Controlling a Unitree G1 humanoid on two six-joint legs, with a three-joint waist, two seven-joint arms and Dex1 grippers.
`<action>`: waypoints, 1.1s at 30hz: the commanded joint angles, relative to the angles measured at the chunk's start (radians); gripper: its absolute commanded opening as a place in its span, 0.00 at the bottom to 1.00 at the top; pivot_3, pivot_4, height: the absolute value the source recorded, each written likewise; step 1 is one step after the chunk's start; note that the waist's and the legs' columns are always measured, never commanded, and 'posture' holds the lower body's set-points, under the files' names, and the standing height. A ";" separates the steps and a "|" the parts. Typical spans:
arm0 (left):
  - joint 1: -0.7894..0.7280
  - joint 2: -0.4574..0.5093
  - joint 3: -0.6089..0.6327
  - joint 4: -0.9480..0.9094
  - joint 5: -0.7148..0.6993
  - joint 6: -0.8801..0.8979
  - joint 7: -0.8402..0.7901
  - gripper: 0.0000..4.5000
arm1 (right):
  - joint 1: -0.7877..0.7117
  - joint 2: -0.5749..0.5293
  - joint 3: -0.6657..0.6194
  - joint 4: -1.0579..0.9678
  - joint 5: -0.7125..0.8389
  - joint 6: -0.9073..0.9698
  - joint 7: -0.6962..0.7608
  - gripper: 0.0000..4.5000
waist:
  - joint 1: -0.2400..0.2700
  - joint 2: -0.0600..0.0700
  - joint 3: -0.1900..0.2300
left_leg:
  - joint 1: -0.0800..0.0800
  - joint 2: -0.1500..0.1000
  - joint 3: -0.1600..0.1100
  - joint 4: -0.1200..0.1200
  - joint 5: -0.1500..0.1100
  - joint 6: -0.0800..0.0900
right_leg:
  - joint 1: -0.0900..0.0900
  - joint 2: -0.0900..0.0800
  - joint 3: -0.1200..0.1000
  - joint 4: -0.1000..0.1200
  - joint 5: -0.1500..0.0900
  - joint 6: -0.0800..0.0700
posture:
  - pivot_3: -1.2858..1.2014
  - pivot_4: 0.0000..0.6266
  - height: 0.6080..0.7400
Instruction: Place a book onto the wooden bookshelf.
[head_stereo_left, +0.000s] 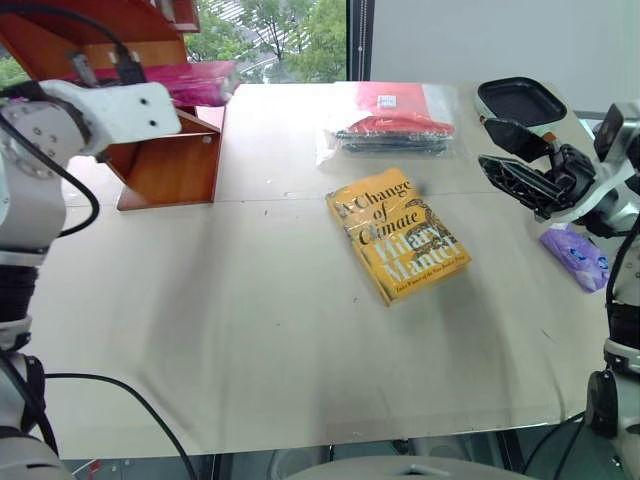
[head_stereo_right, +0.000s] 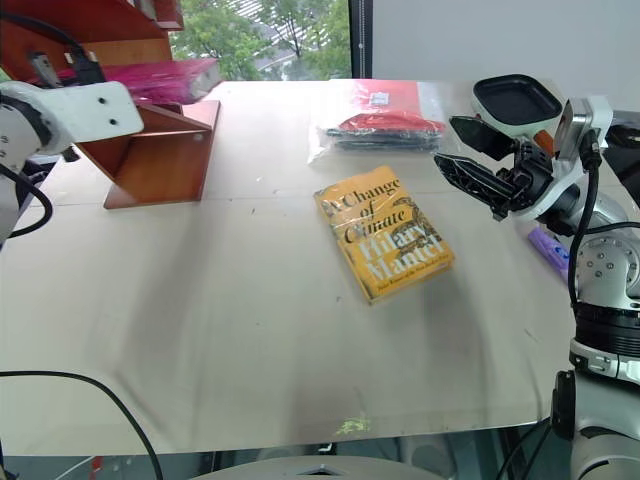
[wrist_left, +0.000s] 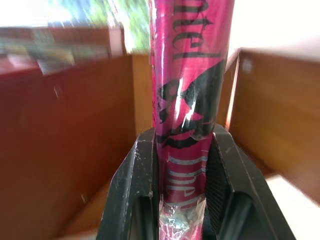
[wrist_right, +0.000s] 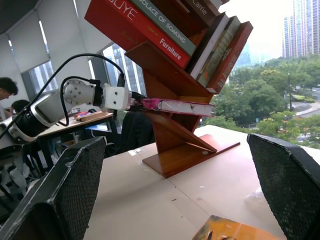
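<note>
My left gripper (wrist_left: 182, 145) is shut on the spine end of the pink book (wrist_left: 192, 75), with its black fingers (wrist_left: 135, 170) pressed on both covers. The right wrist view shows the book (wrist_right: 177, 106) held about level and reaching in among the slanted boards of the reddish-brown wooden bookshelf (wrist_right: 180, 150). I cannot tell whether it rests on a board. The shelf (head_stereo_left: 170, 165) stands at the table's far left corner. At the right side of the table, my right gripper (head_stereo_left: 508, 152) hangs open with nothing between its fingers, pointing left toward the shelf.
A yellow-orange book (head_stereo_left: 398, 235) lies flat mid-table. Behind it is a clear bag of red and black items (head_stereo_left: 395, 125). A black pan (head_stereo_left: 520, 100) and a purple packet (head_stereo_left: 575, 255) sit at the right edge. Several books (wrist_right: 150, 25) fill the shelf's upper boards. A person (wrist_right: 7, 92) sits beyond.
</note>
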 joint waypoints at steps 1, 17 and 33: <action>-0.024 0.033 0.018 0.029 0.028 0.027 -0.016 0.13 | 0.000 -0.004 -0.022 -0.037 -0.001 -0.022 -0.002 1.00 | 0.000 0.000 0.000 | 0.000 0.000 0.000 0.000 0.000 0.000 | 0.000 0.000 0.000 0.001 0.000 0.000 | 0.52 0.24 1.00; -0.080 0.017 0.022 0.099 0.049 0.101 0.014 0.74 | -0.007 0.009 -0.014 -0.020 -0.028 -0.043 0.002 1.00 | -0.022 -0.001 -0.001 | 0.001 0.002 0.008 0.005 -0.001 0.001 | -0.005 0.002 0.009 0.010 0.000 0.000 | 0.52 0.24 1.00; 0.019 -0.182 0.346 -0.294 -0.183 0.315 0.078 0.99 | 0.125 -0.025 -0.006 -0.035 -0.115 -0.097 0.042 1.00 | 0.011 -0.005 -0.002 | -0.001 0.001 0.008 0.007 -0.001 0.001 | -0.006 -0.001 0.008 0.008 0.000 0.000 | 0.52 0.24 1.00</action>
